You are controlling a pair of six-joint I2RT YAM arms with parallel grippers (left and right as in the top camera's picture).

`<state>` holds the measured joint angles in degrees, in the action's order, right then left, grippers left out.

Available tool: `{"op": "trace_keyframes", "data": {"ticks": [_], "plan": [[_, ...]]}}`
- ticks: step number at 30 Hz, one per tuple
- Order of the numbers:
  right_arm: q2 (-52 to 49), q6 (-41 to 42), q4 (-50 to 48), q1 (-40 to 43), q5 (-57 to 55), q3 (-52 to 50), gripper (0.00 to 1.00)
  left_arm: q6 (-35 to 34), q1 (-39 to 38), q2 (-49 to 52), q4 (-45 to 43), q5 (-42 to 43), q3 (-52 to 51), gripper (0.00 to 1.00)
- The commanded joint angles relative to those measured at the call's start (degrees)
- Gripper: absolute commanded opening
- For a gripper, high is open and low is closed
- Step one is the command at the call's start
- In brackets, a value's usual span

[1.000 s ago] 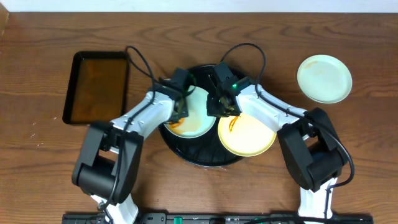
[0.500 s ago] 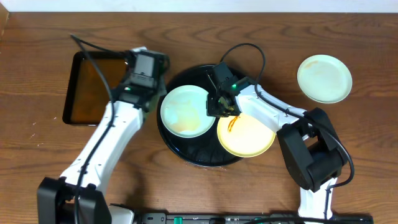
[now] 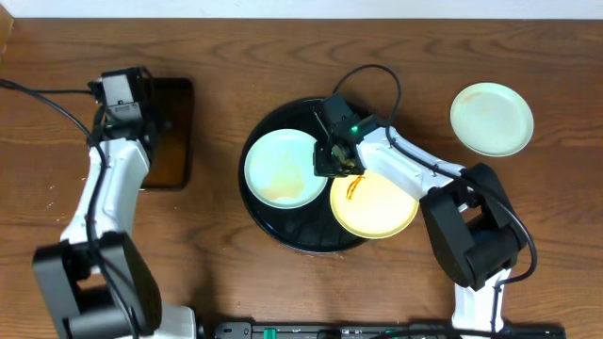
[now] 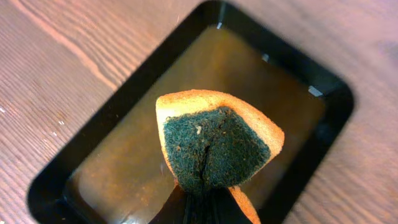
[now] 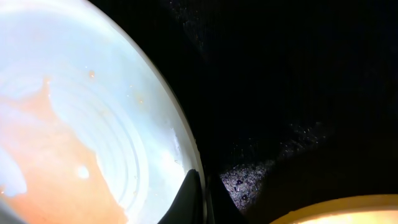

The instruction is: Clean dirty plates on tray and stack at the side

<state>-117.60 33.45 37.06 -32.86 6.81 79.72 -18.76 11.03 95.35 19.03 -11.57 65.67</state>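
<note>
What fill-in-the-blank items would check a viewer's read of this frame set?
The left tool grips a sponge over the smaller tray, whose shape is ____.
On the round black tray, the neighbour of the mint-green plate is coloured ____.
A third plate rests on the ____, outside both trays.
Missing words: rectangular; yellow; table.

Overhead: left arm [image 3: 111, 179] hides the left half of the rectangular tray [image 3: 174, 132]; wrist views: sponge [image 4: 214, 146] base and left gripper [image 4: 202, 208] cut off at bottom edge, yellow plate [image 5: 336, 210] only a sliver, mint plate [image 5: 74, 124] cropped left.
</note>
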Motion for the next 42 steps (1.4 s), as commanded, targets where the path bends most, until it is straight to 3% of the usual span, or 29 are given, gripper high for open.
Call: {"op": "trace_keyframes", "data": {"ticks": [1,7,10,13,14,15,19,31,38,40,42], "plan": [[4.04,-1.44,1.77,0.20,-3.61,1.07,0.01,0.52,2.01,3.69,-0.92,2.58,0.24,0.08],[11.30,-2.80,2.40,0.20,-3.80,1.09,0.01,0.52,3.32,8.83,-0.26,2.58,0.20,0.09],[14.47,-4.02,2.47,0.20,-5.16,1.09,0.01,0.52,3.32,9.14,-0.26,2.58,0.20,0.34],[17.79,-5.31,2.78,0.20,-9.92,1.09,0.01,0.52,3.34,9.14,-0.24,2.58,0.20,0.38],[18.47,-5.77,2.82,0.20,-10.97,1.09,0.01,0.52,3.39,9.14,-0.09,2.58,0.20,0.44],[19.80,-6.67,2.84,0.20,-12.79,1.09,0.01,0.52,3.39,9.11,-0.04,2.58,0.20,0.57],[22.23,-9.42,2.58,0.20,-18.21,1.09,0.01,0.52,3.37,9.11,-0.07,2.58,0.20,0.75],[23.21,-28.70,-6.12,-3.82,-40.79,1.09,0.01,0.52,3.37,9.11,-0.07,2.58,0.20,0.78],[23.19,-46.84,-14.53,-11.30,-52.09,1.09,0.01,0.52,3.37,9.11,-0.07,2.58,0.20,0.78],[23.19,-47.78,-15.26,-13.09,-52.00,1.07,0.01,0.52,3.37,9.11,-0.07,2.58,0.20,0.79],[23.19,-42.82,-14.36,-13.68,-52.02,1.07,0.01,0.52,3.37,9.11,-0.07,2.58,0.20,0.79]]}}
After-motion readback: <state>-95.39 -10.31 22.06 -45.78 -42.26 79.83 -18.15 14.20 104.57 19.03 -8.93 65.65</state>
